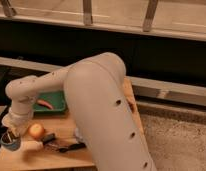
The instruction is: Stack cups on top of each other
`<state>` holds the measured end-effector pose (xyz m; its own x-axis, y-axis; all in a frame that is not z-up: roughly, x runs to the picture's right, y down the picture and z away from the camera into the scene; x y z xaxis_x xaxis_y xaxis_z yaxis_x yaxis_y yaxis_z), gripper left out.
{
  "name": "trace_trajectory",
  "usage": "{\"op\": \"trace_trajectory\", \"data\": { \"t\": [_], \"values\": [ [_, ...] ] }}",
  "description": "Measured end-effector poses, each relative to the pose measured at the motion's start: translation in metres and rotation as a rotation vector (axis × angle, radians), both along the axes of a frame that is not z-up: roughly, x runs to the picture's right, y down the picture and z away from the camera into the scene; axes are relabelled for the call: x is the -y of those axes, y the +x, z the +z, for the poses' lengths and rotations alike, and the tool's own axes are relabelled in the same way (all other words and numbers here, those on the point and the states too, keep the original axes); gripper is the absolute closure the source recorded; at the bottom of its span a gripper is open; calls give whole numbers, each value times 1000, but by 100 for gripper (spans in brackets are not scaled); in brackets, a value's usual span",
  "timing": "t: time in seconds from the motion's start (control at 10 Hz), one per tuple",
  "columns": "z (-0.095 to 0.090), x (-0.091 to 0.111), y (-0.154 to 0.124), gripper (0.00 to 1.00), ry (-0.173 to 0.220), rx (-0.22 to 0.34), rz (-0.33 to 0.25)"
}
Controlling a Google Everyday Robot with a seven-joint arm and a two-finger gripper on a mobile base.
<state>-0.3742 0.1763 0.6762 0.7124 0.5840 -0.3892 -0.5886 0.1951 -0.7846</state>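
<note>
At the lower left of the frame the gripper (11,133) hangs down at a slant from the white arm's wrist (18,117), right at the short light-blue cup with the darker inside (10,142). The cup is held above the left edge of the pale wooden surface (51,157), and the gripper seems to reach into or onto its rim; the fingers are pinched on the rim. The slanted approach suits taking a cup by its wall so it can be lifted and lowered over another.

The tall cream-white tumbler cannot be made out with any certainty. A pale shape lying just right of the blue cup (32,145) may be it, on its side, but that is a guess. Beside it rests a round yellow-orange fruit (36,131); a dark utensil (66,146) lies further right, and a green tray holding a red item (55,102) sits behind. The arm's bulky white body (103,115) covers the right part of the surface.
</note>
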Motion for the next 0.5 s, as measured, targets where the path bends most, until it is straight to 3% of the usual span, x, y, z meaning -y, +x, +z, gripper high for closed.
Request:
{"op": "trace_trajectory", "data": {
  "t": [0.3, 0.5],
  "values": [
    [-1, 76, 46, 100, 96, -26, 23],
    [-4, 120, 55, 100, 160, -7, 34]
  ]
}}
